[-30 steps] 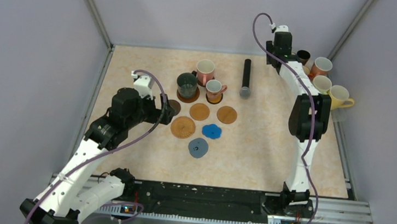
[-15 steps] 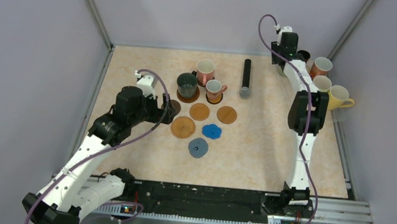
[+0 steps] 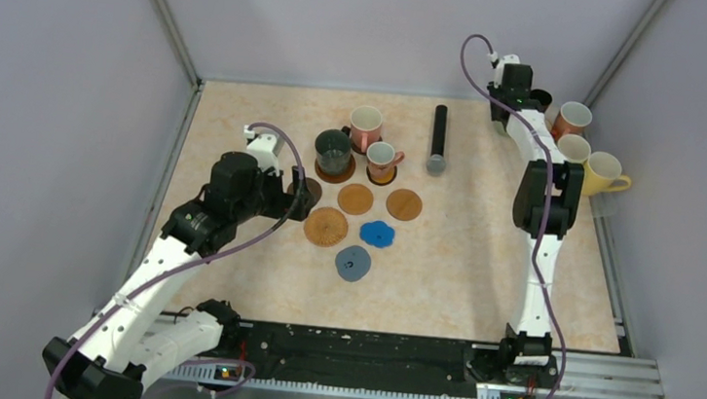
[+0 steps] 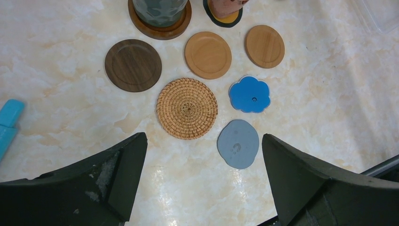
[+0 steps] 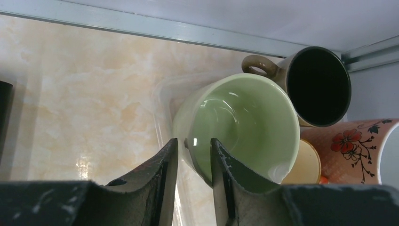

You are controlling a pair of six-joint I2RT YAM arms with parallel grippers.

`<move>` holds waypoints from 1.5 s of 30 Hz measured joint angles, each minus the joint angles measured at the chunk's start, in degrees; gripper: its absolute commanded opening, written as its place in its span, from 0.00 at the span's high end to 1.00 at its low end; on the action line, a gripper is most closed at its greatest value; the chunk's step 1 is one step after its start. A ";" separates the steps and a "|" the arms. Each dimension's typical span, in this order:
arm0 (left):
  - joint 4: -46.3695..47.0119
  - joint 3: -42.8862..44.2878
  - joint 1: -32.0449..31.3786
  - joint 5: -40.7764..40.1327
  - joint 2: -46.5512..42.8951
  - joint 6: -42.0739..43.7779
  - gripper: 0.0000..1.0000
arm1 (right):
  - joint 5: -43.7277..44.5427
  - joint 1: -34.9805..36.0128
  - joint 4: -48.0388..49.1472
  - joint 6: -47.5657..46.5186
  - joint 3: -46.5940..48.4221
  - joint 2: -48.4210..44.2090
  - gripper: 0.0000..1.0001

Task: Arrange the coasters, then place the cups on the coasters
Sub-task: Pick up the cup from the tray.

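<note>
Several coasters lie together under my left gripper (image 4: 202, 136), which hovers wide open and empty: a dark brown disc (image 4: 133, 65), two tan discs (image 4: 208, 54) (image 4: 265, 46), a woven one (image 4: 187, 108), a blue flower (image 4: 250, 93) and a grey-blue one (image 4: 238, 143). The dark green cup (image 3: 333, 151) and a small pink cup (image 3: 383, 158) stand on coasters. A larger pink cup (image 3: 365, 125) stands behind them. At the back right, my right gripper (image 5: 194, 141) is closing on the rim of a pale green cup (image 5: 244, 122), with one finger outside the wall and one inside.
A dark brown cup (image 5: 320, 87) and a floral orange cup (image 5: 353, 150) crowd the green one inside a clear plastic tray (image 5: 162, 108). A yellow cup (image 3: 607, 172) sits by the right wall. A long black cylinder (image 3: 439, 134) lies at the back centre.
My right gripper has moved lower and its jaws have narrowed on the pale green cup's rim. The left arm has shifted only slightly.
</note>
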 measured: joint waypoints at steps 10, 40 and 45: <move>0.00 0.00 0.13 0.00 0.04 0.00 0.02 | -0.24 -0.35 0.02 -1.49 0.02 0.00 1.00; 0.04 0.00 0.39 -0.46 -1.73 -0.02 0.03 | -7.56 0.13 -5.51 -0.68 -20.04 -27.17 1.00; 0.04 0.00 0.46 -0.90 -2.01 0.00 0.03 | -10.71 0.92 -5.16 2.05 -32.81 -37.18 1.00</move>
